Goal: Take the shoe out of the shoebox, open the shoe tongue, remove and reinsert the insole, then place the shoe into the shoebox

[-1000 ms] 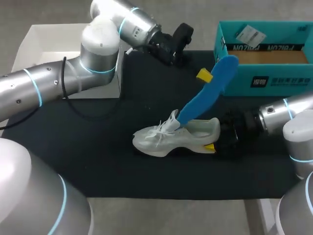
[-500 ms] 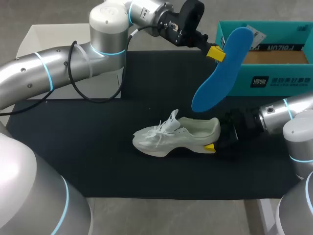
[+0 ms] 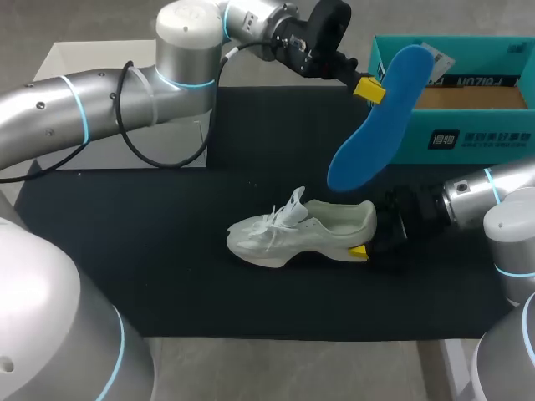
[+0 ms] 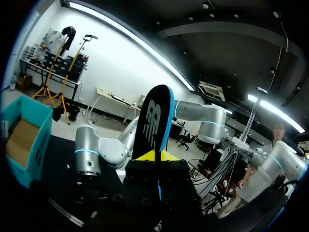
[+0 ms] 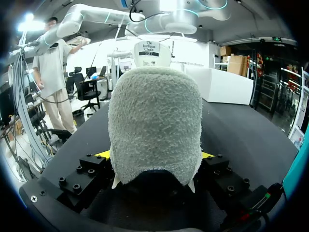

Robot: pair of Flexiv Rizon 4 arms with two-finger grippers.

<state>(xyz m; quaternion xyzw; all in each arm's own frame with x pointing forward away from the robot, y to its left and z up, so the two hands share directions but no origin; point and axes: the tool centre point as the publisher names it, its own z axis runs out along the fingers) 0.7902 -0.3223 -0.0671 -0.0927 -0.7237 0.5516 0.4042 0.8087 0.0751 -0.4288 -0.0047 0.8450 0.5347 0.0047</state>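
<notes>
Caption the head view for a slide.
Left hand holds the blue foam insole above the white mesh sneaker, its heel gripped by the right hand.

The table (image 3: pixel 167 251) has a black top that fills the middle of the frame. A white shoe (image 3: pixel 301 232) stands on its sole just below centre, toe toward the left and heel toward the right. A teal shoebox (image 3: pixel 468 138) sits open at the upper right, well apart from the shoe. An open white box (image 3: pixel 84 75) sits at the upper left corner.
</notes>
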